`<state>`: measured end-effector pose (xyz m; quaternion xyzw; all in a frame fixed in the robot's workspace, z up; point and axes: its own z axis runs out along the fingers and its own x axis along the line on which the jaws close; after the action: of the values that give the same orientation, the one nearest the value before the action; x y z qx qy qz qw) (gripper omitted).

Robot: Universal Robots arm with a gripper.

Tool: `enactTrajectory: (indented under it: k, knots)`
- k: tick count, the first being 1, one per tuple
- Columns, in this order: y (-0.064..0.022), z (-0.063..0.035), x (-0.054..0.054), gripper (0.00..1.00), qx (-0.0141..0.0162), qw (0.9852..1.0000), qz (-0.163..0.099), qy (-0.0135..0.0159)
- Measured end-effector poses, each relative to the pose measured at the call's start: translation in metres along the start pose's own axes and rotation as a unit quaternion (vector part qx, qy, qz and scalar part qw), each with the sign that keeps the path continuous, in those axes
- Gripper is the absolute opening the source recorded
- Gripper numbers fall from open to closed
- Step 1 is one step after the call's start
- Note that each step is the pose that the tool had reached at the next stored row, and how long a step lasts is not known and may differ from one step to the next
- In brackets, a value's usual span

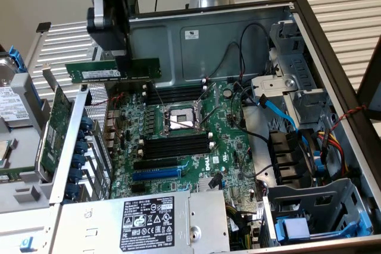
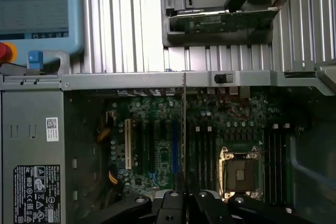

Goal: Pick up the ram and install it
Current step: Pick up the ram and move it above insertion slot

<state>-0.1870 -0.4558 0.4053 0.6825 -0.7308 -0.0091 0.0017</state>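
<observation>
Open computer case (image 1: pixel 226 40), motherboard (image 1: pixel 235 147) marked DELL; above it the gripper (image 1: pixel 122 63) pinches the ram (image 1: pixel 89 73).

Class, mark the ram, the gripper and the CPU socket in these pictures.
ram (image 1: pixel 143 68), exterior view, green board away from the label.
gripper (image 1: pixel 122 63), exterior view, between its fingertips.
CPU socket (image 1: pixel 181 117), exterior view, socket centre.

Exterior view high, oblique over the case (image 1: pixel 178 52); wrist view straight down; motherboard (image 1: pixel 235 144) in both.
</observation>
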Motion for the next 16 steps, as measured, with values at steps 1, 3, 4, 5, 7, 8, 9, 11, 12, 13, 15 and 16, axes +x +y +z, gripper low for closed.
enactTrajectory:
  k: [1,3,4,5,7,8,9,11,12,13,15,16]
  knots:
    - [-0.0046,0.0,0.0,0.13,-0.0002,1.0,0.0,0.0001]
    - [-0.0135,0.0002,-0.001,0.13,-0.0006,1.0,0.0,0.0]
    - [-0.0184,0.0002,-0.001,0.13,-0.0008,1.0,0.0,0.0001]
    - [-0.0228,0.0003,-0.002,0.13,-0.0009,1.0,0.0,0.0001]
    - [-0.0318,0.0009,-0.002,0.13,-0.0013,1.0,0.0,0.0001]
    - [-0.0363,0.0016,-0.003,0.13,-0.0014,1.0,0.0,0.0002]
    - [-0.0407,0.0025,-0.004,0.13,-0.0015,1.0,0.0,0.0002]
    - [-0.0463,0.0044,-0.006,0.13,-0.0017,1.0,0.0,0.0002]
    - [-0.0479,0.0055,-0.008,0.13,-0.0017,1.0,-0.001,0.0002]
    - [-0.0491,0.0065,-0.009,0.13,-0.0017,1.0,-0.001,0.0002]
    - [-0.0507,0.0084,-0.012,0.13,-0.0018,1.0,-0.002,0.0002]
    - [-0.0514,0.0093,-0.014,0.13,-0.0018,1.0,-0.003,0.0002]
